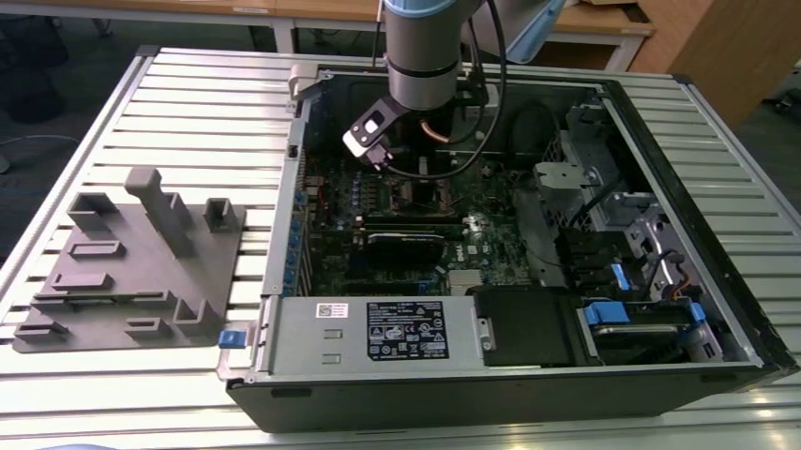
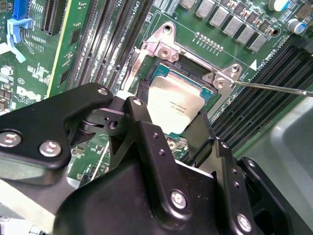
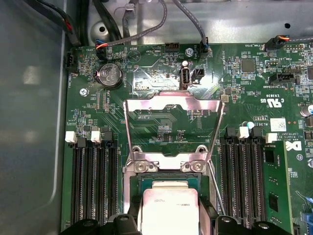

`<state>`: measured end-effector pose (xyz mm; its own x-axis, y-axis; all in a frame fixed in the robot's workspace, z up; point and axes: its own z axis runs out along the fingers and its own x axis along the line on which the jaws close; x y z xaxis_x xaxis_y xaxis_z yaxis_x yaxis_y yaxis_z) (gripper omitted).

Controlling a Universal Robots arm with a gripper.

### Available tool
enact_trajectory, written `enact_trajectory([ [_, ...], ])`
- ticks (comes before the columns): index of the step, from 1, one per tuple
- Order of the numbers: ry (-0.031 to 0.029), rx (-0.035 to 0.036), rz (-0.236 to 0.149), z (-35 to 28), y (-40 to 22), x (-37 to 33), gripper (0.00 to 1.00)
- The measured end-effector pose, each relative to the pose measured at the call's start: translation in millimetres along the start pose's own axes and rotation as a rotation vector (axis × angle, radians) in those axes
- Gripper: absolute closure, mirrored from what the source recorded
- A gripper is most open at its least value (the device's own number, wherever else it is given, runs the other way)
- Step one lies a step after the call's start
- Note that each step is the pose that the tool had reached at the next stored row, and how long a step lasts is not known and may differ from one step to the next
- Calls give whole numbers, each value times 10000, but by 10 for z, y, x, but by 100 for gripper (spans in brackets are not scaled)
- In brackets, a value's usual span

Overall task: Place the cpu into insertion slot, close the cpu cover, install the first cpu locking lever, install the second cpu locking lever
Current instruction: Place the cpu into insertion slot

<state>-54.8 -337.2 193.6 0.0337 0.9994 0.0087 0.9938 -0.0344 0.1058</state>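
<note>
The cpu [image 2: 176,104] [image 3: 168,211], a small square chip with a silvery top, sits between my black fingers [image 2: 143,100] directly over the insertion slot [image 3: 146,182] in the green motherboard [image 3: 161,73]. My gripper [image 2: 171,110] [image 3: 168,221] is shut on the cpu, one finger on each side. The cpu cover [image 3: 173,102], a silvery frame with a large window, stands open beyond the slot. A thin locking lever [image 2: 274,88] [image 3: 215,192] juts out beside the socket. In the exterior view my gripper [image 1: 419,183] reaches down into the open computer case [image 1: 701,187].
Long black memory slots [image 3: 93,181] [image 3: 242,171] flank the socket on both sides. Cables [image 3: 190,22] hang by the case wall. A power supply [image 1: 400,330] and drive bays [image 1: 626,309] fill the case's near end. A grey fixture [image 1: 138,253] lies on the slatted table at the exterior view's left.
</note>
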Motion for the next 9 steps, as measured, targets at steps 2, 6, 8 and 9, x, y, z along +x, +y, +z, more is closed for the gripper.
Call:
enact_trajectory([
  [2, -1, 0, -1, 0, 1, 0, 46],
  [6, 2, -2, -1, 8, 1, 0, 46],
  [8, -1, 1, -2, 9, 0, 0, 46],
  [9, -2, 1, -2, 9, 0, 0, 46],
])
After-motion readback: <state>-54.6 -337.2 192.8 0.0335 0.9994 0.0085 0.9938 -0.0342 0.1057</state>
